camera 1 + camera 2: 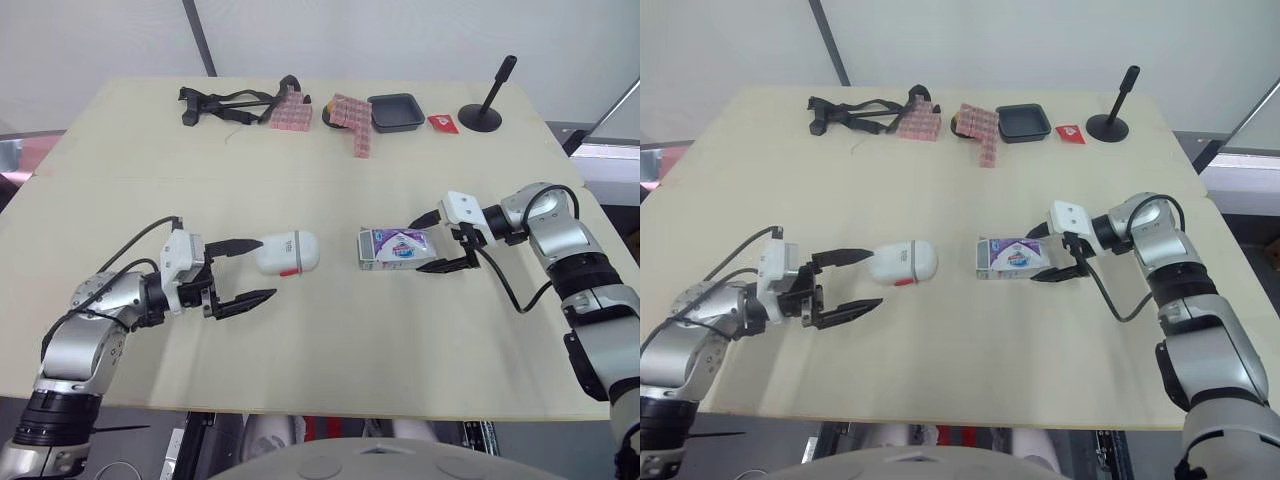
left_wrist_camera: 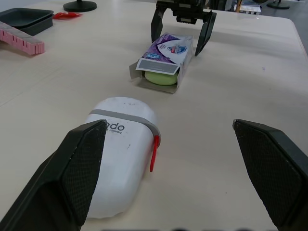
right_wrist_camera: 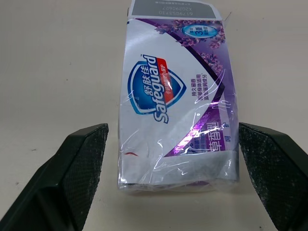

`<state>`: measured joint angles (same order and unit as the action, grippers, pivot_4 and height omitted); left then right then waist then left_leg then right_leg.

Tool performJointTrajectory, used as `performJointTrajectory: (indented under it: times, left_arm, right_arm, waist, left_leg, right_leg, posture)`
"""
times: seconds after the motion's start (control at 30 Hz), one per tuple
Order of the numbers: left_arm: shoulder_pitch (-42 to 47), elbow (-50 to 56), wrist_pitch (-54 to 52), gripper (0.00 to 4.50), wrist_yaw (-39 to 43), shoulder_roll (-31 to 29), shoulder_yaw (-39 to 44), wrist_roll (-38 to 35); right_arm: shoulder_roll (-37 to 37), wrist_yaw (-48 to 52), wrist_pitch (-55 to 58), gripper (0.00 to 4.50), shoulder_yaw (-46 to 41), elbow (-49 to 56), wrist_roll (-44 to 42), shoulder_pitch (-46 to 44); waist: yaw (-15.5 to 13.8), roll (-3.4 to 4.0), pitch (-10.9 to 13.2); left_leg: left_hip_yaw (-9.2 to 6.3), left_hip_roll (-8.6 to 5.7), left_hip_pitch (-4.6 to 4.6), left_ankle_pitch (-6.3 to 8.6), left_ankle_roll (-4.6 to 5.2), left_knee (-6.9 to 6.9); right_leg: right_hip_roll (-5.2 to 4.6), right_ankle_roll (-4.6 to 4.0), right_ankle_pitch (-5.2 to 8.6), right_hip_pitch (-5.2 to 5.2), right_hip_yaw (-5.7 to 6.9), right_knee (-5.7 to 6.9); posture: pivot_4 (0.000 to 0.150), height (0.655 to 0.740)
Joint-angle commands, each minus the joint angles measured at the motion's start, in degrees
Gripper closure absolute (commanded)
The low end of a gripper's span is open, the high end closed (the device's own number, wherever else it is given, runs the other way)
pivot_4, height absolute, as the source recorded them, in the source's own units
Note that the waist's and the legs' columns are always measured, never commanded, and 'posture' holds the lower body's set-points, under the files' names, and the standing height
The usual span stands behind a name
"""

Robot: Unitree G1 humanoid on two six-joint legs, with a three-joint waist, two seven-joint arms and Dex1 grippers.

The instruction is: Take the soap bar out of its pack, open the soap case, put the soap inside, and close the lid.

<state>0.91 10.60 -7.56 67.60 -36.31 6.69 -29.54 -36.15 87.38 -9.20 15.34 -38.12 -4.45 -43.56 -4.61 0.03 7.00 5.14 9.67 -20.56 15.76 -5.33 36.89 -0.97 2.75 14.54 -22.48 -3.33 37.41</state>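
I see the soap pack (image 1: 397, 247) lying flat near the middle of the table (image 1: 320, 350), a bit toward the right edge. Its open end faces the soap case (image 1: 287, 252), and the green soap bar (image 2: 161, 78) peeks out of that end. So the soap is not out yet.

My right gripper (image 1: 415, 246) is at the shut end of the pack. Its fingers are wide apart, one on each side of the pack, and there is a clear gap on only one side. It holds nothing.

The white soap case lies on its side to the left of the pack, apart from it, with its lid shut. My left gripper (image 1: 266, 267) is at the case with its fingers wide apart too. One finger is right by the case, but I cannot tell if it touches.

Here is what I think could go wrong. The pack is thin and crinkly. If I squeeze too hard, it may squash and trap the soap inside. If I squeeze too softly, the pack may slide away on the smooth table. The case is round and shiny, so a bump from my left finger could push it away.
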Motion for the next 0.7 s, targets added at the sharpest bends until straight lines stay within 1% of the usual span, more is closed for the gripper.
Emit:
performJointTrajectory:
  times: [0.03,0.17,0.57,0.7]
  left_arm:
    - [-0.3,1.8,1.1,0.01,-0.3,-0.2,0.5,-0.4]
    - [-0.4,2.1,0.8,0.0,-0.7,-0.3,0.4,-0.4]
    - [-1.1,2.9,0.2,0.0,-1.4,-0.8,0.5,-0.5]
    - [-1.3,2.9,0.2,0.0,-1.2,-0.9,0.5,-0.5]
  right_arm:
    - [-0.3,-0.2,-1.5,0.0,-1.1,-0.9,0.4,-0.3]
    - [-0.2,-0.8,-3.1,1.09,-0.9,-1.9,1.3,0.0]
    - [0.0,-2.4,-3.7,1.09,-1.1,-2.1,1.8,0.7]
    - [0.0,-2.6,-3.3,2.2,-1.2,-2.0,1.8,0.8]
  waist:
    - [0.0,0.0,0.0]
    - [0.0,0.0,0.0]
    - [0.0,0.0,0.0]
    - [0.0,-0.02,0.0]
  left_leg:
    - [0.0,0.0,0.0,0.0,0.0,0.0]
    - [0.0,0.0,0.0,0.0,0.0,0.01]
    - [0.0,0.0,-0.01,0.0,0.0,0.03]
    - [0.0,0.0,0.0,0.0,0.0,0.03]
  right_leg:
    - [0.0,0.0,0.0,0.0,0.0,0.01]
    - [0.0,0.0,0.0,0.0,0.0,0.01]
    - [0.0,0.0,0.0,0.0,-0.01,0.03]
    - [0.0,0.0,0.0,0.0,-0.01,0.04]
  posture:
    - [0.15,0.74]
    - [0.15,0.74]
    - [0.15,0.74]
    - [0.15,0.74]
